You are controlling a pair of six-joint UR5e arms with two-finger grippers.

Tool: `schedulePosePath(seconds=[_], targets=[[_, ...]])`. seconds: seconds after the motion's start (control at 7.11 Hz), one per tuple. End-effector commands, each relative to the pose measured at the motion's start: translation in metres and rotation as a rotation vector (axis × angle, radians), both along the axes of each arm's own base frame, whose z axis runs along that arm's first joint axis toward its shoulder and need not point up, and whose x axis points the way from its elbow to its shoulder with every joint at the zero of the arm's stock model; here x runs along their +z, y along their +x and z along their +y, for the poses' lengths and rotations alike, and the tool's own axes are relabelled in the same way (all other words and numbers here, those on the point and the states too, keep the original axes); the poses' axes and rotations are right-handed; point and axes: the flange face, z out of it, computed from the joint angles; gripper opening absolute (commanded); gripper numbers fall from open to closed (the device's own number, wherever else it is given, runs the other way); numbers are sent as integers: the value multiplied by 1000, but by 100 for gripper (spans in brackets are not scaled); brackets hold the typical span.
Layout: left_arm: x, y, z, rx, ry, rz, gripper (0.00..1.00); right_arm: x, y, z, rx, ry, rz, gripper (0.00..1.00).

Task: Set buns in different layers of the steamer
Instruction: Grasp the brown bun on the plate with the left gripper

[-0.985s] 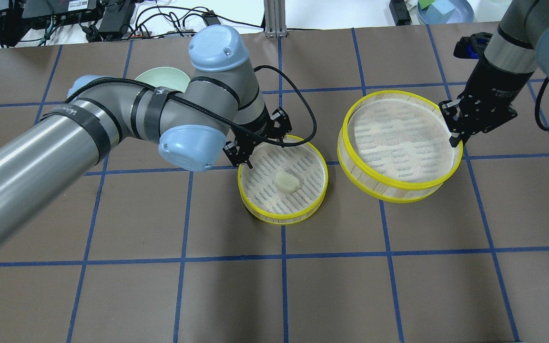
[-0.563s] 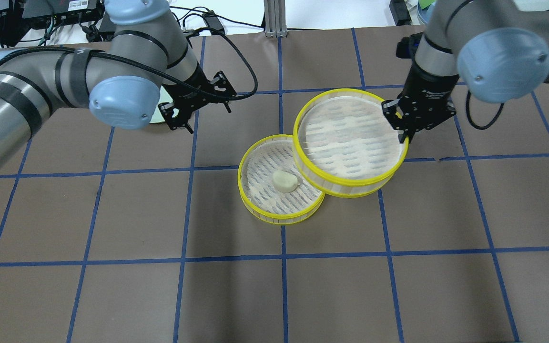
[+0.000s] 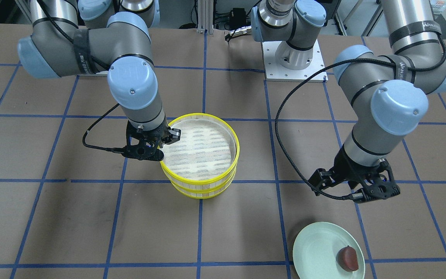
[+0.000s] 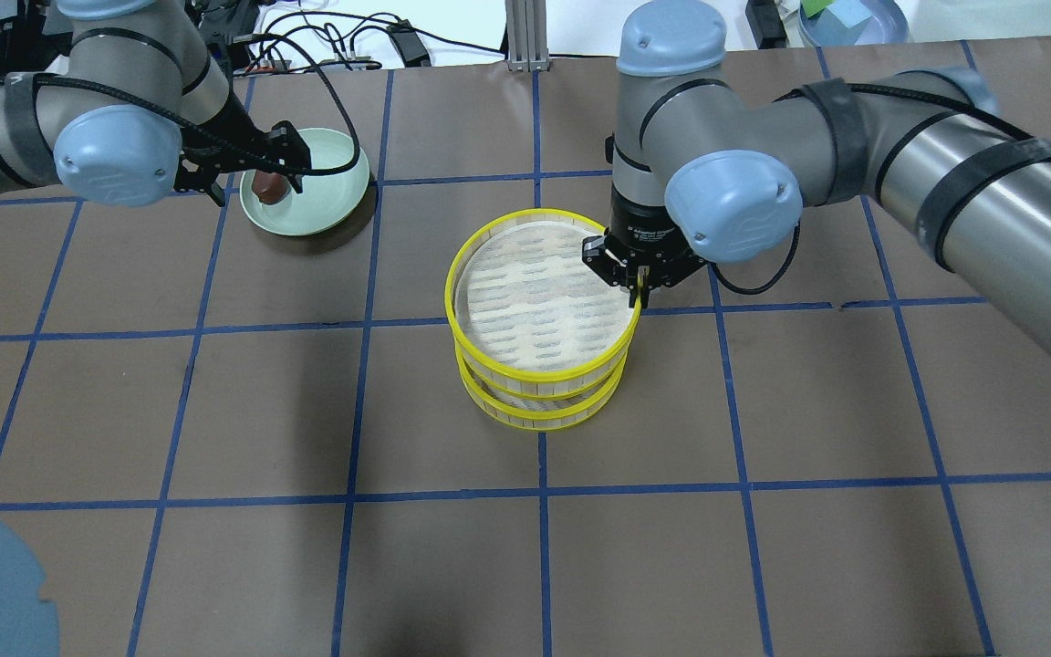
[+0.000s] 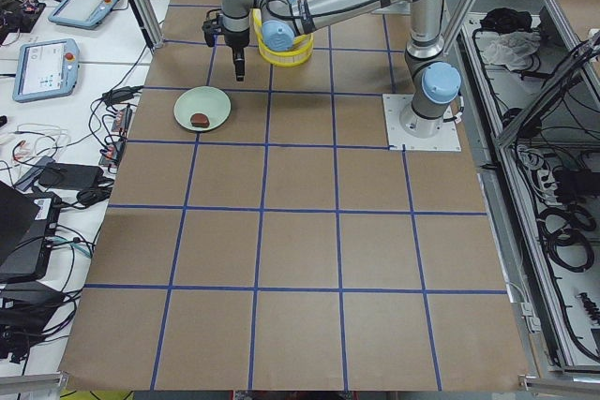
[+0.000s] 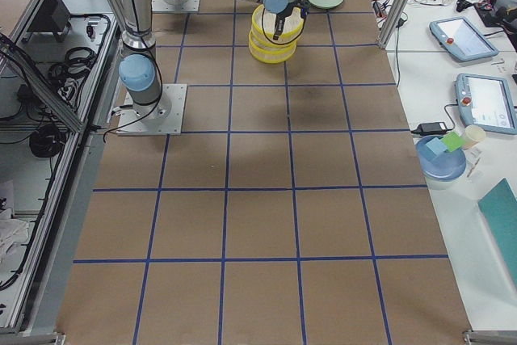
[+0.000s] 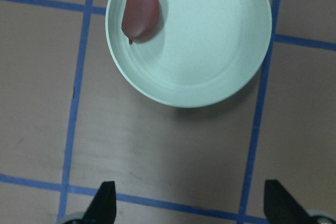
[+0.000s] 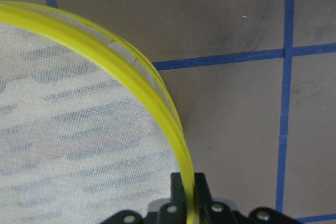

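Observation:
The two steamer trays stand stacked at the table's middle. My right gripper [image 4: 639, 290] is shut on the yellow rim of the upper tray [image 4: 454, 306]; the rim [image 8: 152, 87] runs between its fingers [image 8: 189, 192]. The lower tray [image 4: 535, 417] shows only as a rim below. The upper tray's floor is bare. The cream bun is hidden. The reddish-brown bun [image 4: 268, 187] lies on the pale green plate [image 4: 334, 196]. My left gripper [image 4: 254, 189] is open and empty above the plate; the left wrist view shows the bun [image 7: 140, 20] well beyond the fingertips [image 7: 105, 205].
The front-facing view shows the stack [image 3: 199, 181] at the centre and the plate [image 3: 316, 248] with the bun [image 3: 347, 258] at the table's edge, below my left gripper [image 3: 356, 193]. Brown table with blue tape lines all around.
My right gripper carried the upper tray leftward and over the tray with the cream bun, covering it. My left arm moved away from that tray to above the green plate.

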Motion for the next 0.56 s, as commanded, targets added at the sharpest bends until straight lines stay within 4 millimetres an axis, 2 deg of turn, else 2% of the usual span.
schedulePosePath(seconds=[0.0, 0.14, 0.42], targets=[[-36, 30, -39, -102, -83, -41, 100, -11, 6, 1, 6, 13, 9, 0], [-54, 40, -55, -201, -116, -73, 100, -18, 7, -1, 5, 16, 10, 0], [-78, 52, -75, -303, -133, -97, 100, -20, 4, -3, 11, 0, 36, 0]])
